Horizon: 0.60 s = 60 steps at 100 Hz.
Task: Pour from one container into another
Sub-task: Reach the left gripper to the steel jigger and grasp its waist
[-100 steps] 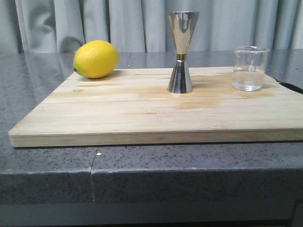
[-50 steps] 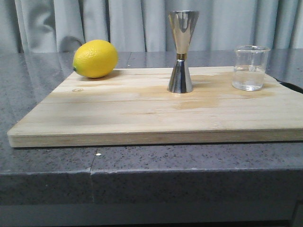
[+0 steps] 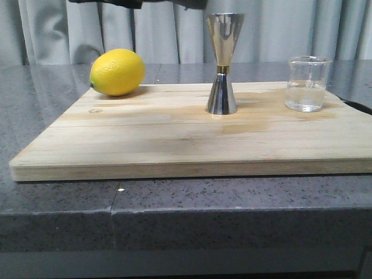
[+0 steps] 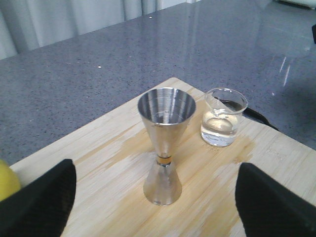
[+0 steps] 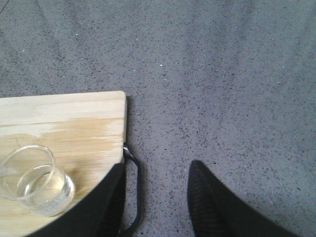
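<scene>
Left arm newly overhead, jigger, beaker untouched

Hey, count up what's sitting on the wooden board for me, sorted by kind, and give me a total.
Fruit: 1, the lemon
Metal measuring cups: 1, the steel jigger
Glass containers: 1, the clear beaker, holding a little clear liquid
Total: 3 things on the board
</scene>
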{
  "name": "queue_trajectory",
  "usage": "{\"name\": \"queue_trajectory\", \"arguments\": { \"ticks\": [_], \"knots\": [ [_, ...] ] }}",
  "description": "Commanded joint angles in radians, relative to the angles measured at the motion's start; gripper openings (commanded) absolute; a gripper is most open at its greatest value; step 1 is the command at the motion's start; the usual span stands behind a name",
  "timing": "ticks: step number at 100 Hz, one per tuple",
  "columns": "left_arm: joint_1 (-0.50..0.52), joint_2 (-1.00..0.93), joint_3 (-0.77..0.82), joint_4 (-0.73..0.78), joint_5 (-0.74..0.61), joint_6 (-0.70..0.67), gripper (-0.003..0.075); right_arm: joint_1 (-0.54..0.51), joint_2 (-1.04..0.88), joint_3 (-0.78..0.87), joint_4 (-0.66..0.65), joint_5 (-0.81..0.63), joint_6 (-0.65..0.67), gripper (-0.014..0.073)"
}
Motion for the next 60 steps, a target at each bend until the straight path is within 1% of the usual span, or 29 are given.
{"name": "queue_trajectory", "arguments": {
  "ticks": [1,39,60],
  "knots": [
    [-0.014,0.017,-0.025,-0.018,-0.14,-0.002,0.0608,0.0,-0.009,-0.027,0.0,-0.08,-0.011,0.0269],
    [-0.015,0.181,-0.025,-0.018,-0.365,-0.013,0.0608,0.0,-0.009,-0.027,0.0,-0.082,-0.011,0.0268],
    [-0.015,0.251,-0.025,-0.028,-0.449,-0.016,0.0608,0.0,-0.009,-0.027,0.0,-0.084,-0.011,0.0268]
  ]
}}
